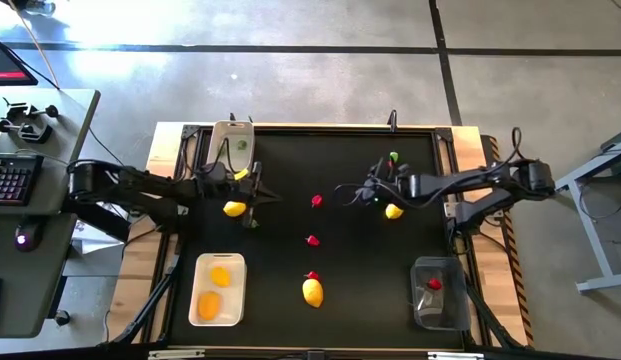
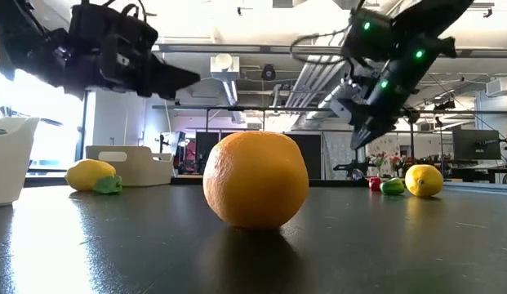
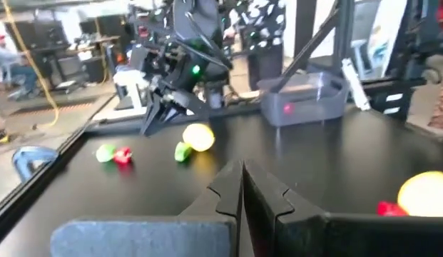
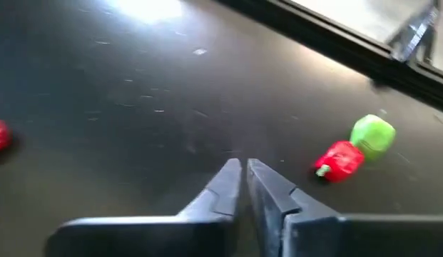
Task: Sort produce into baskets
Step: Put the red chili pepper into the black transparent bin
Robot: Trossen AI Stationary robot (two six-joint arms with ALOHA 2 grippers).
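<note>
Two grippers are held above the black table [image 1: 290, 300], left gripper [image 1: 258, 198] and right gripper [image 1: 342, 192], fingers pressed together, nothing grasped.

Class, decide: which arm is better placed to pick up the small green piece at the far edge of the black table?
Right. The right gripper hovers nearest the small green piece.

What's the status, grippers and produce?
Left gripper shut, empty, above a lemon. Right gripper shut, empty, over the mat. Red pieces still loose mid-table. Nothing blocking.
</note>
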